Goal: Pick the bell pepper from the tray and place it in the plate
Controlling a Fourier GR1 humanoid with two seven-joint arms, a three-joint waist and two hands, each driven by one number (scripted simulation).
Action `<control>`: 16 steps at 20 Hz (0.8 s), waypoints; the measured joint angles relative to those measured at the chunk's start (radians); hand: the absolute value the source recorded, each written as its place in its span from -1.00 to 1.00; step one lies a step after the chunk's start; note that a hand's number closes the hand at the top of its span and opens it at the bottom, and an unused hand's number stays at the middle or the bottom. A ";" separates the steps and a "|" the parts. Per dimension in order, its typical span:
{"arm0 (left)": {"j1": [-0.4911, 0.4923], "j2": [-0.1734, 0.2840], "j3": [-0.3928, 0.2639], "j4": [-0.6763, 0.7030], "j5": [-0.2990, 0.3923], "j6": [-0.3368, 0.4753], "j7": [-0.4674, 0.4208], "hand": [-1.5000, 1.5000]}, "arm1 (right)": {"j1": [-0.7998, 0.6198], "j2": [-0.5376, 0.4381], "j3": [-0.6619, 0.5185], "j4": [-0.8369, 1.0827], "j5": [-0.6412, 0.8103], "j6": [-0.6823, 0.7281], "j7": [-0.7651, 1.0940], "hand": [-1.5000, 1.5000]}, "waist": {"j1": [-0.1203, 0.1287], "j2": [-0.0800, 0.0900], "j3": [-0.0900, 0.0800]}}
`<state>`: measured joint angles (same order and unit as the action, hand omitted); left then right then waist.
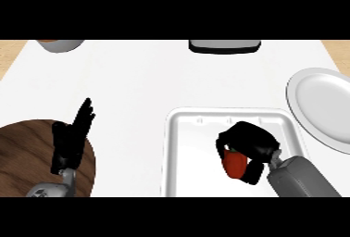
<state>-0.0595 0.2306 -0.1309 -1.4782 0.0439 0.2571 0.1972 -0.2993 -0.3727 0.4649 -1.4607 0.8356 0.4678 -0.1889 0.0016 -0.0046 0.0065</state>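
Observation:
A red bell pepper (234, 165) lies in the white tray (188, 152) at the lower middle of the head view. My right hand (252, 141) is over it, fingers and thumb curled round the pepper and hiding its upper part. The white plate (322, 106) sits at the right edge, beside the tray's far right corner, with nothing on it. My left hand (74, 134) rests open at the left, fingers straight and pointing up, above a round wooden board.
A dark round wooden board (27, 157) lies at the lower left under my left forearm. A grey bowl (60, 45) shows at the top left edge and a black-and-grey appliance (226, 46) at the top middle. White counter spreads between them.

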 measured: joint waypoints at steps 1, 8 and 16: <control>-0.001 -0.003 0.000 0.000 -0.004 0.001 0.008 0.00 | -0.002 0.002 -0.013 0.001 0.008 -0.017 -0.003 1.00 | 0.000 0.000 0.000; 0.012 -0.011 0.002 -0.006 -0.012 0.001 0.001 0.00 | 0.007 -0.009 -0.231 0.037 -0.012 -0.145 0.090 1.00 | -0.010 0.000 0.002; 0.022 -0.025 0.000 -0.007 -0.023 0.003 -0.006 0.00 | 0.027 -0.025 -0.432 -0.074 -0.047 -0.266 0.194 1.00 | -0.014 -0.003 0.002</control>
<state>-0.0374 0.2053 -0.1304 -1.4857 0.0209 0.2602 0.1910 -0.2727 -0.3975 0.0333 -1.5346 0.7887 0.2016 0.0050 -0.0124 -0.0073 0.0082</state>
